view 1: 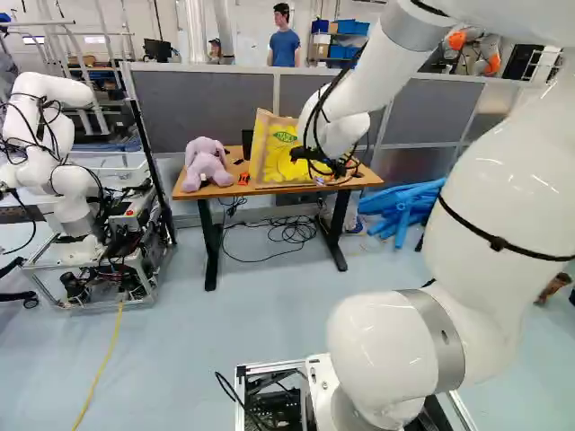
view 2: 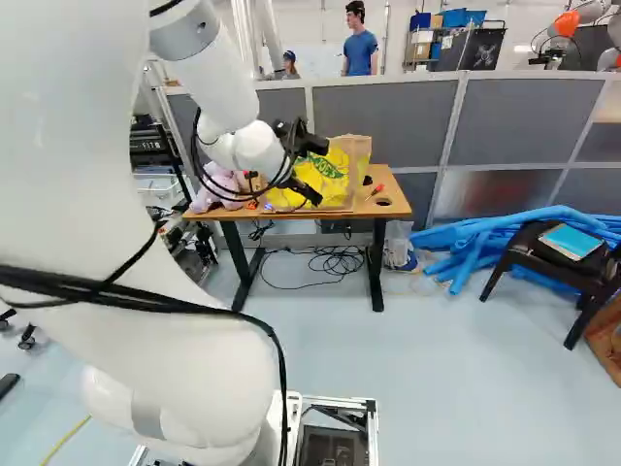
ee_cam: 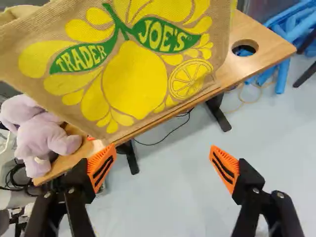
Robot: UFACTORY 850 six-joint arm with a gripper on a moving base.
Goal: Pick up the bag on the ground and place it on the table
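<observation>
Bag: it stands on the table [view 1: 364, 180], its mouth upward; the purple plush toy [view 1: 206, 162] is on its left, the round hole [ee_cam: 245, 47] of the table top on its right; so the placing looks to be done, in my judgement.
Gripper [ee_cam: 163, 160]: it is released, with the orange pads [ee_cam: 100, 167] wide apart and nothing between them; it is on the near side of the bag [ee_cam: 133, 74].
Step in hand: most likely the moving away; the gripper should draw back toward the near side, slowly and straight, before any turning of the wrist.
Near edge: the bottom of the bag lies close to it; whether some part hangs over, I cannot tell; a pull toward the near side could tip the bag down, so it is better not to touch it.
Cloth: it seems soft and may catch on a finger; the fingers should stay open until they are well apart from it.
</observation>
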